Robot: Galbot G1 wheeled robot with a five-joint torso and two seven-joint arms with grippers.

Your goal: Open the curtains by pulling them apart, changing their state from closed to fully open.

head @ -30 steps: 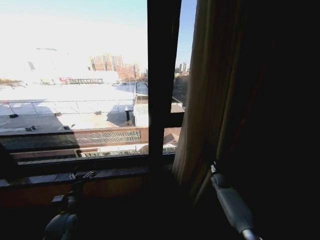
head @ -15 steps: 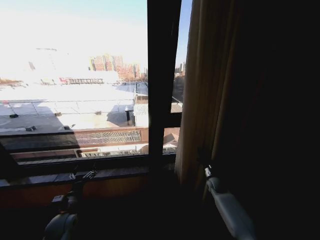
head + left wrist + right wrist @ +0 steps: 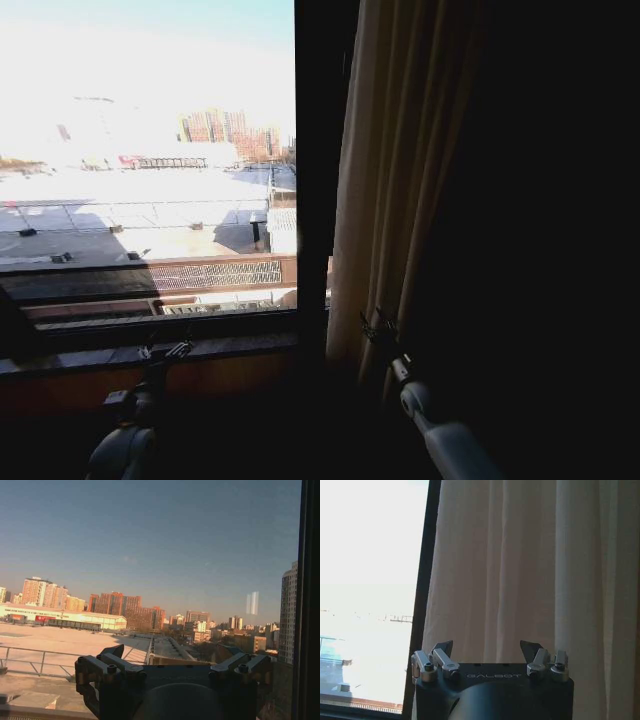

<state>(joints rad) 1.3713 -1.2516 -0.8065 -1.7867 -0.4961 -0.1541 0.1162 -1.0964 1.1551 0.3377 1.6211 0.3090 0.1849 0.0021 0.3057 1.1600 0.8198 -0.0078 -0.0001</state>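
Meanwhile the curtains (image 3: 385, 170) have swung back toward the window frame (image 3: 315, 180), covering glass that showed earlier, as the right gripper (image 3: 487, 652), fingers spread and empty, withdraws; ground lost.

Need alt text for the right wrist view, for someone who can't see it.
The open right gripper faces the pleated cream curtains, holding nothing. Beside the fabric's edge stand a dark window frame and bright daylight.

The left gripper (image 3: 172, 656), fingers (image 3: 114, 651) spread apart, faces the window glass (image 3: 150, 555) and the city rooftops (image 3: 60, 640) beyond.
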